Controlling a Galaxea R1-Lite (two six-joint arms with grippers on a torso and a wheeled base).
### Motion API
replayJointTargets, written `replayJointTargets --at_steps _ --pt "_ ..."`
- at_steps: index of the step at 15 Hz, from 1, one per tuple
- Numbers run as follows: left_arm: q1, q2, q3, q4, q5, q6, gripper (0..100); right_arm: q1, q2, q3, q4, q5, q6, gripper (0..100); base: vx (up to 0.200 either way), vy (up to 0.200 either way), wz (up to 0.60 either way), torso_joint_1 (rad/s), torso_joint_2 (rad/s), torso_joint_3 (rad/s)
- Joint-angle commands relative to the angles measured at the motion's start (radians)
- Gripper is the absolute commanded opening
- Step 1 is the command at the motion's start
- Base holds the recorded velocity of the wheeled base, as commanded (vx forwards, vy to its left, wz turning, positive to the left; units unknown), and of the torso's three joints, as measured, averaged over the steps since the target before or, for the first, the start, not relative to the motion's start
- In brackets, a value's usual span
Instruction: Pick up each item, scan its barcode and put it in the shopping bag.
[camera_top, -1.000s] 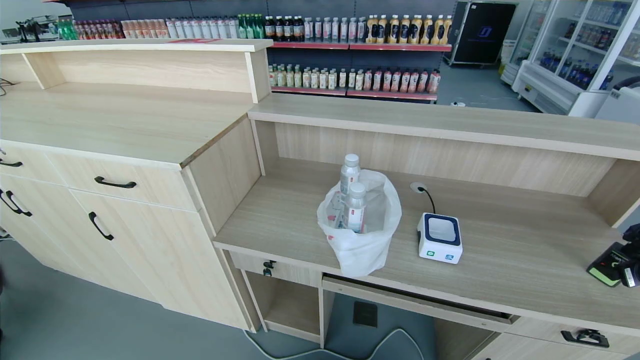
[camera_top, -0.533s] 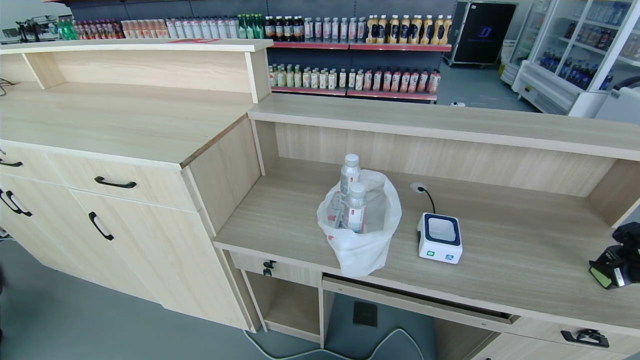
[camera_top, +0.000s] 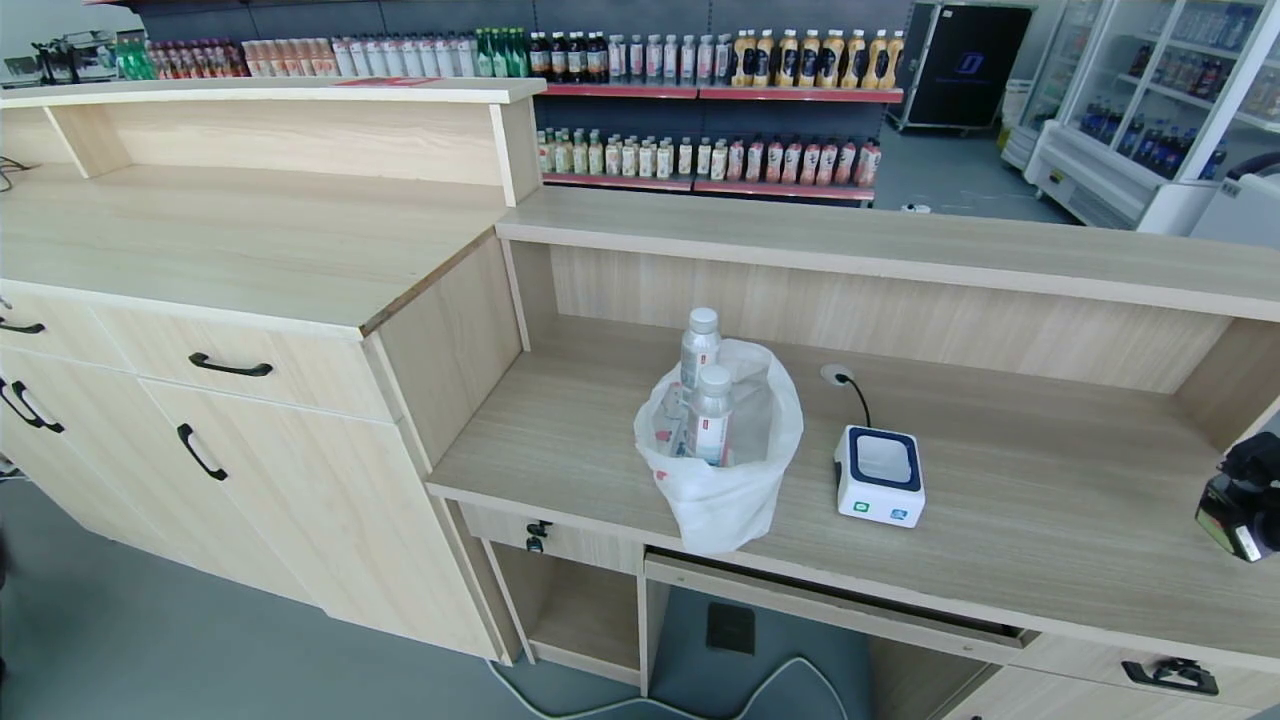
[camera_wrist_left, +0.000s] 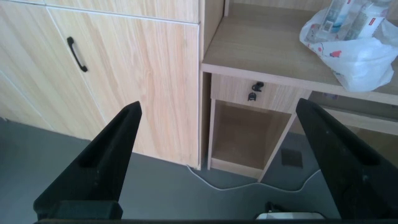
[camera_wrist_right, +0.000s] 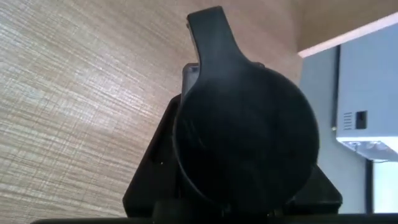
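A white plastic shopping bag (camera_top: 722, 495) stands on the lower wooden counter (camera_top: 1050, 520) with two clear bottles, one (camera_top: 711, 418) in front of the other (camera_top: 699, 345), upright inside it. Just to its right lies the white-and-blue barcode scanner (camera_top: 879, 475). My right arm (camera_top: 1238, 505) is at the counter's far right end, and its gripper holds a black rounded item close above the wood. My left gripper (camera_wrist_left: 219, 107) is open and empty, held high in front of the cabinet, with the bag (camera_wrist_left: 360, 59) off to one side.
A raised ledge (camera_top: 880, 245) runs behind the counter, and a taller cabinet (camera_top: 250, 260) with drawers stands at its left. The scanner's cable (camera_top: 855, 395) runs to a hole in the counter. A pull-out tray (camera_top: 830, 600) sits under the front edge.
My right arm has drawn back toward the right edge and risen a little. The bag, bottles and scanner have not moved.
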Motion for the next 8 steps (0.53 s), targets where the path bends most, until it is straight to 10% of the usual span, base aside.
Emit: replayJointTargets --at_steps 1,5,8 --pt "0.000 0.000 0.000 0.000 0.000 0.000 100 0.011 -0.162 0.039 -0.003 0.002 -0.123 0 0.000 0.000 0.00 0.000 0.00 0.000" --pt "0.000 0.000 0.000 0.000 0.000 0.000 100 0.156 -0.725 0.441 -0.002 0.171 -0.456 0 0.000 0.000 0.00 0.000 0.00 0.000" --pt "0.000 0.000 0.000 0.000 0.000 0.000 100 0.513 -0.966 0.567 0.001 0.260 -0.775 0 0.000 0.000 0.00 0.000 0.00 0.000"
